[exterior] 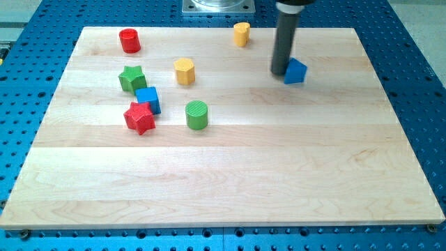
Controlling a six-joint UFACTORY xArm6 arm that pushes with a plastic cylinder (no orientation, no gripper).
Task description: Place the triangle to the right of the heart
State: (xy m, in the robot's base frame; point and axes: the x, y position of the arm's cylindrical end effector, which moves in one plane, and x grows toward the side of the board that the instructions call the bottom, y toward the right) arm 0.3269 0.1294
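The blue triangle block (296, 72) lies on the wooden board at the view's upper right. My tip (279, 72) stands right against its left side, touching or nearly so. The yellow heart block (241, 33) sits near the board's top edge, up and to the left of the triangle and the tip.
A yellow hexagon block (184, 71) sits left of centre. A red cylinder (129, 40) is at the upper left. A green star (132, 79), a blue cube (148, 100), a red star (139, 118) and a green cylinder (197, 115) cluster at the left. The board (279, 174) lies on a blue perforated table.
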